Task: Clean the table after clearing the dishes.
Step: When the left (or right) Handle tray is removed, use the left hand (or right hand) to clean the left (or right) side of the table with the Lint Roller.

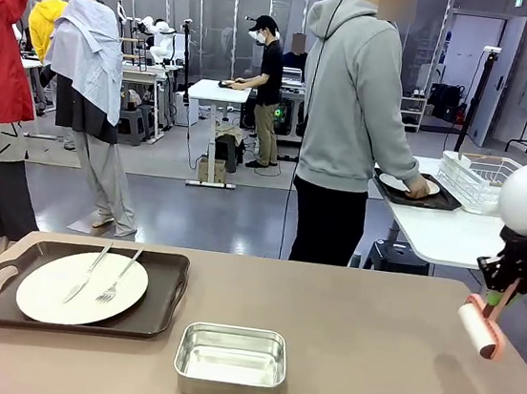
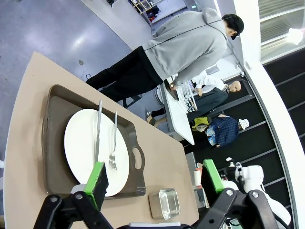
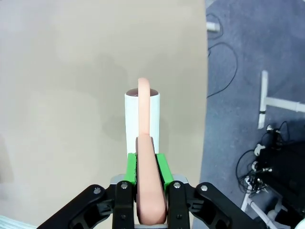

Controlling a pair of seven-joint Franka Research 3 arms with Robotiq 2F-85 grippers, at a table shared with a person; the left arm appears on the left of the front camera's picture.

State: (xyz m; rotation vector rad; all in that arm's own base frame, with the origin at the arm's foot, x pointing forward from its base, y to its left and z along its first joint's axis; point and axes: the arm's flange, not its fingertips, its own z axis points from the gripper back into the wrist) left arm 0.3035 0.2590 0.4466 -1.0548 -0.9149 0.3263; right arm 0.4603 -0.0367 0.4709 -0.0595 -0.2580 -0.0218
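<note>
The taupe table (image 1: pixel 368 364) carries a dark brown tray (image 1: pixel 171 291) at the back left, holding a white plate (image 1: pixel 50 291) with a knife (image 1: pixel 89 272) and fork (image 1: pixel 120 279). My right gripper (image 1: pixel 500 293) hangs over the table's right edge, shut on the pink handle of a lint roller (image 1: pixel 478 329). In the right wrist view the right gripper (image 3: pixel 146 169) clamps that handle, and the white roll (image 3: pixel 131 119) hovers above bare tabletop. My left gripper (image 2: pixel 155 179) is open, raised on the near side of the plate (image 2: pixel 81 143) and tray (image 2: pixel 52 143).
A small steel pan (image 1: pixel 230 361) sits at the table's front middle. Beyond the far edge a person in a grey hoodie (image 1: pixel 352 102) faces away, with a hand on a second tray with a plate (image 1: pixel 409 188) on the white side table (image 1: pixel 451 234), beside a dish rack (image 1: pixel 477 177).
</note>
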